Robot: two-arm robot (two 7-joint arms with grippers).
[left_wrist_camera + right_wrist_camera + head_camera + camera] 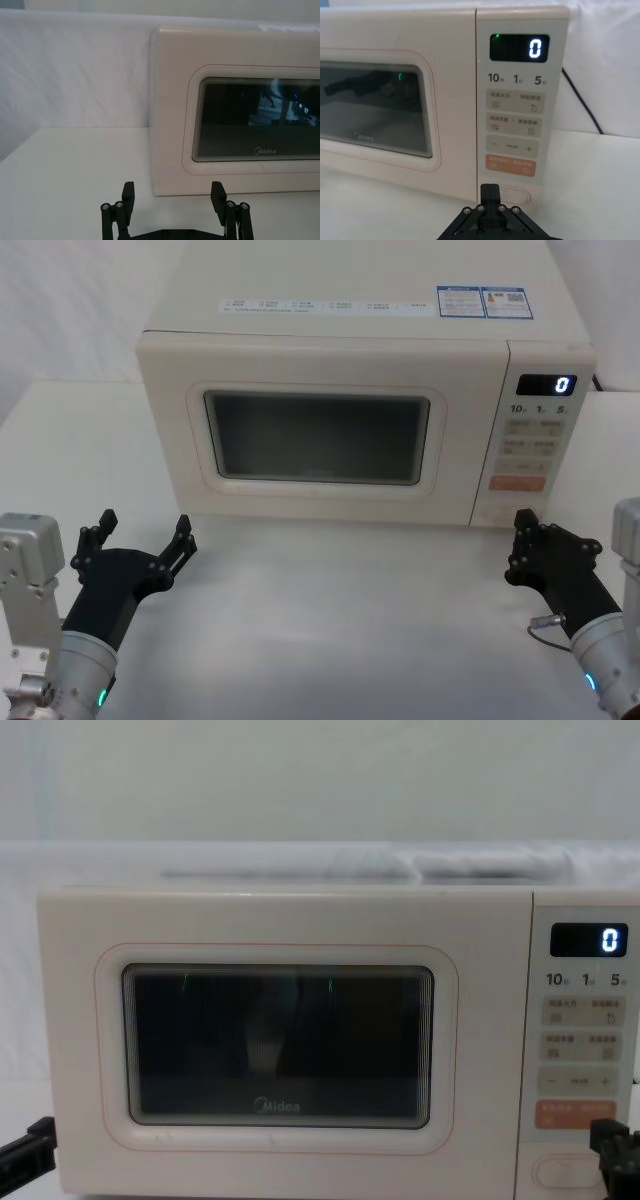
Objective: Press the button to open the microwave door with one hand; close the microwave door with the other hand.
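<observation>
Lining up on the button [512, 194], lower right of the panel, the right gripper [490, 192] has fingers pinched together, likely to poke with the tip. Left gripper [145, 535], lower left, waits spread open before the shut microwave door [318, 435]. One microwave, two grippers, one orange key [510, 165].

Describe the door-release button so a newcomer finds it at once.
Start at the cream microwave and go to the control panel right of the microwave door. The button sits at the panel's bottom, under the orange key, facing the shut right tool. It alone is a wide, outlined cream oval.
</observation>
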